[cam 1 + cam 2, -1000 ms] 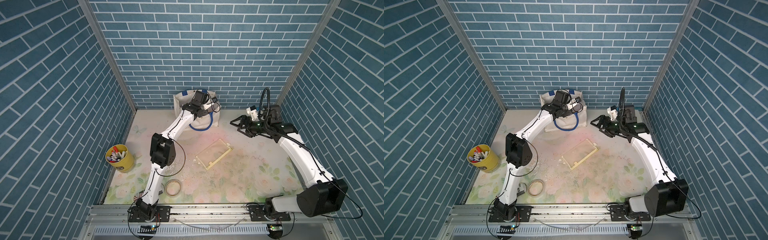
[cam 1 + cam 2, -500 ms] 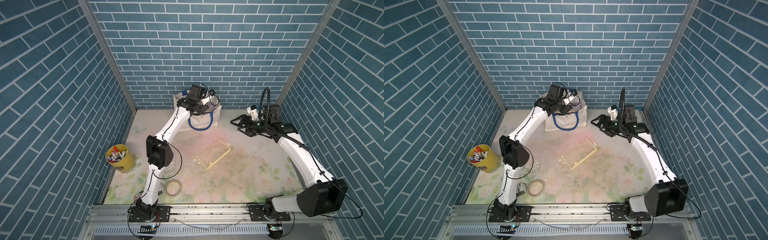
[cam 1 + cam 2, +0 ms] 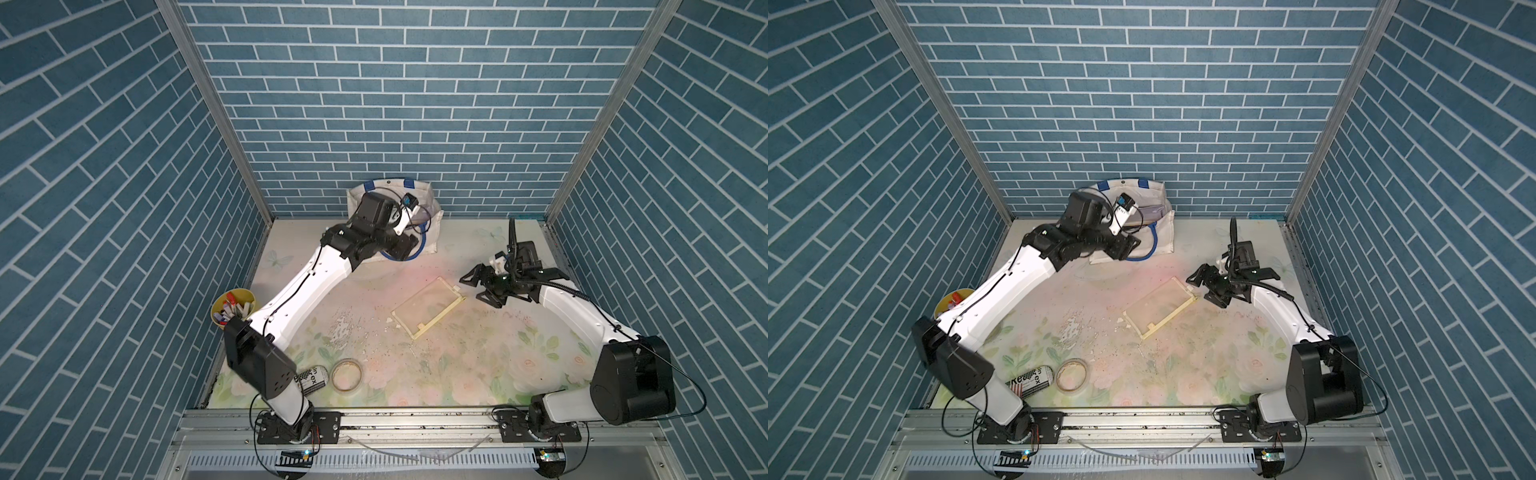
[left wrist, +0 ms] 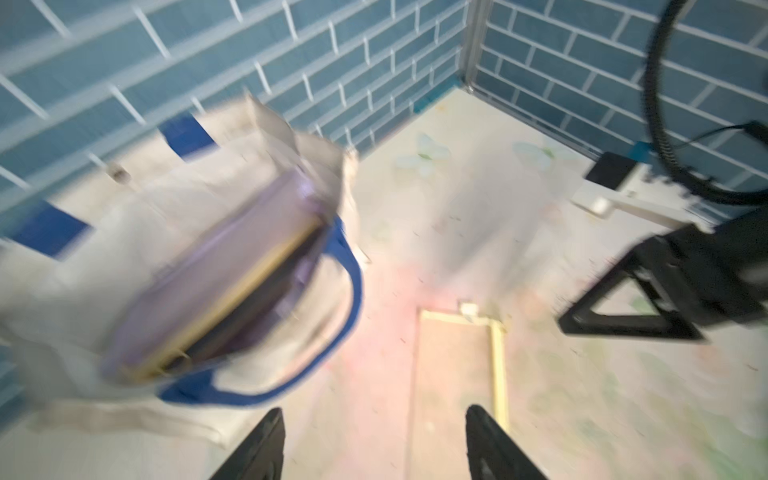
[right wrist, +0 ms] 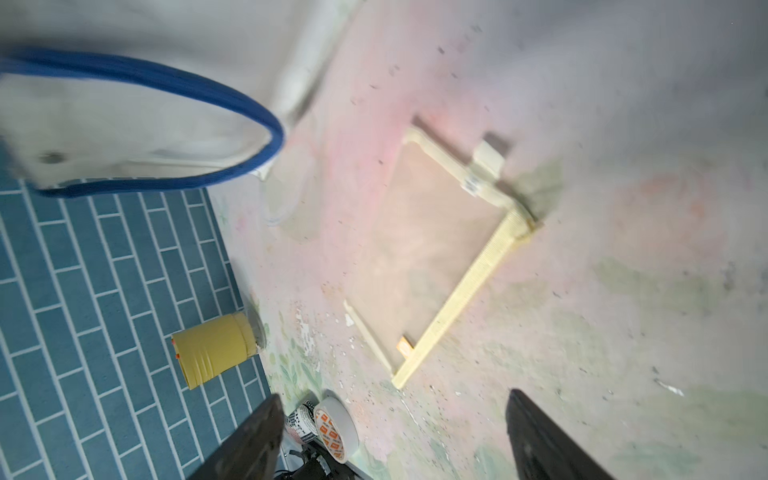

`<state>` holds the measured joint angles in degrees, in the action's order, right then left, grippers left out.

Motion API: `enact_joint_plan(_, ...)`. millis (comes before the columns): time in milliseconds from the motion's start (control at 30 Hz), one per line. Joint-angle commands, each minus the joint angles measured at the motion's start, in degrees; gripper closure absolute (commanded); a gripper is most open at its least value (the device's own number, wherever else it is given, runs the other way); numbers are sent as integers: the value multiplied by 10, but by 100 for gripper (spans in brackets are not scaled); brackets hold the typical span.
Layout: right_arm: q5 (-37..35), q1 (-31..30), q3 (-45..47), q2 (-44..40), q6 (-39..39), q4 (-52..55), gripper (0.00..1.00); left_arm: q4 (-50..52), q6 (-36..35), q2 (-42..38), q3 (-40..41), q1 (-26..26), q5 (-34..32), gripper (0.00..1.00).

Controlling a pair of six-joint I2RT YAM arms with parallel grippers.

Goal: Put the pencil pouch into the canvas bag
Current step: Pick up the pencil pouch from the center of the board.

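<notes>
Both of my grippers stand spread with nothing between their fingers.

In both top views my left gripper (image 3: 400, 250) (image 3: 1122, 247) hangs high just in front of the canvas bag (image 3: 432, 232) (image 3: 1165, 237), over its blue handle (image 3: 419, 251) (image 3: 1152, 246). The bag stands upright against the back wall, mouth up. In a top view a lavender strip of the pencil pouch (image 3: 1152, 212) shows inside that mouth. My right gripper (image 3: 478, 289) (image 3: 1201, 286) hovers well apart from the bag, just beside a corner of the flat yellow-edged sleeve (image 3: 428, 305) (image 3: 1160, 307) lying on the table (image 3: 457, 374). A yellow cup (image 3: 232, 305) of markers stands by the left wall, and a tape roll (image 3: 347, 374) lies near my left arm's base, beside a can (image 3: 311, 378).

My left wrist view is blurred, yet both fingertips (image 4: 272, 419) are wide apart and bare, with the gripper (image 4: 374, 415) above the table. The purple pouch (image 4: 216, 270) sits on edge inside the bag (image 4: 83, 291), within its walls, the handle (image 4: 351, 291) hanging outside.

My right wrist view shows the gripper (image 5: 392, 399) open above the table, the sleeve (image 5: 436, 249) ahead of it, and the bag's wall (image 5: 124, 116) and handle (image 5: 174, 85) beyond. I cannot see the pouch from there.
</notes>
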<state>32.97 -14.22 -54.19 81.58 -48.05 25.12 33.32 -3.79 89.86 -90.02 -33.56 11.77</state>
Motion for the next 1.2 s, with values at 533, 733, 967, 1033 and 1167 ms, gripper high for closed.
enact_joint_plan(533,-40,-51,100,169,-122,-278,19,-299,296,126,279,44,204,15)
enact_joint_plan(733,-35,-53,87,206,-131,-306,20,-341,310,171,298,39,212,15)
enact_joint_plan(967,-21,-55,81,226,-135,-329,22,-428,363,185,349,30,240,15)
enact_joint_plan(1033,-20,-55,84,228,-136,-338,23,-432,368,188,350,15,244,15)
enact_joint_plan(1167,-12,-56,93,231,-142,-359,24,-478,404,198,355,-9,258,16)
